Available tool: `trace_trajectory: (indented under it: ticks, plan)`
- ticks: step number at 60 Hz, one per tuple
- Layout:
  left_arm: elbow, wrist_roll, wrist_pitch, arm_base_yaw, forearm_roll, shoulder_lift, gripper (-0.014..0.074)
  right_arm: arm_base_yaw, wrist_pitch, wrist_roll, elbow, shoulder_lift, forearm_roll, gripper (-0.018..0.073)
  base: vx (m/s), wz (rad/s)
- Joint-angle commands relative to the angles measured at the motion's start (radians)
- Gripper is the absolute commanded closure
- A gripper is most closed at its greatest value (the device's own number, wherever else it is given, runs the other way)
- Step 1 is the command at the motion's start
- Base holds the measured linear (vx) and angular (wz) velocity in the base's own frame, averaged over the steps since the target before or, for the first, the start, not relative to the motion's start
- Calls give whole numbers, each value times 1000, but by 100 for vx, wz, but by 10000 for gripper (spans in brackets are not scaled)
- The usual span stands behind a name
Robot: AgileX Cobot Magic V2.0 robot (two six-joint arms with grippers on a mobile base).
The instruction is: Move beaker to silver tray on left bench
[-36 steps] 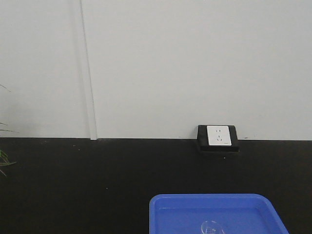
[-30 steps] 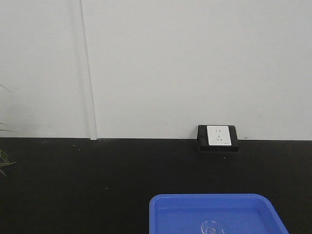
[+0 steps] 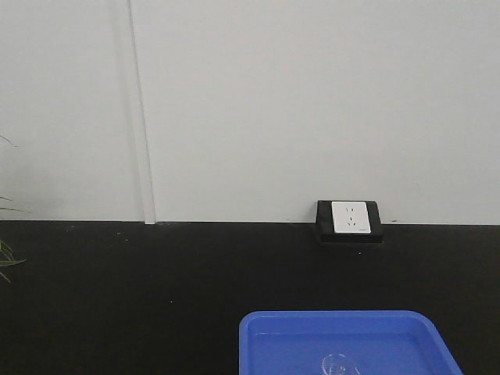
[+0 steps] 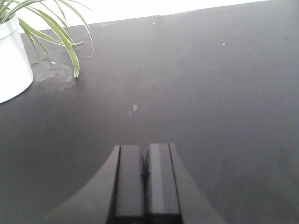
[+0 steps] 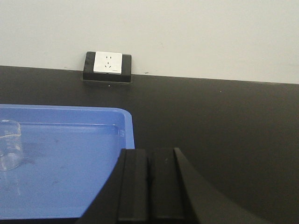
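Observation:
The beaker (image 5: 9, 144) is small, clear and upright. It stands inside a blue plastic tray (image 5: 93, 140) at the left edge of the right wrist view. In the front view only the beaker's rim (image 3: 337, 364) shows at the bottom edge. My right gripper (image 5: 148, 151) is shut and empty, held high and pointing nearly level, well right of the beaker. My left gripper (image 4: 145, 148) is shut and empty over bare black benchtop. The silver tray and the left bench are out of view.
The blue tray (image 3: 344, 332) lies on a black bench (image 3: 156, 289) against a white wall. A wall socket (image 3: 349, 220) sits behind it. A white pot with a green plant (image 4: 11, 60) stands at the far left of the left wrist view.

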Motion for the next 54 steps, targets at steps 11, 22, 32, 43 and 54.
trace_trajectory:
  ticks: [11, 22, 32, 43, 54]
  plan:
    - [20, -2, -75, -5, -3, -7, 595, 0, -86, -13, 5, -11, -12, 571, 0, 0]
    - [20, -2, -75, -5, -3, -7, 595, 0, -89, -8, 5, -11, 0, 571, 0, 0]
    - [20, -2, -75, -5, -3, -7, 595, 0, -105, 32, 5, -11, 38, 571, 0, 0]
    - [20, -2, -75, -5, -3, -7, 595, 0, -147, 31, 5, -11, 38, 571, 0, 0]
    - [20, -2, -75, -5, -3, -7, 595, 0, -303, 28, 5, -11, 38, 571, 0, 0]
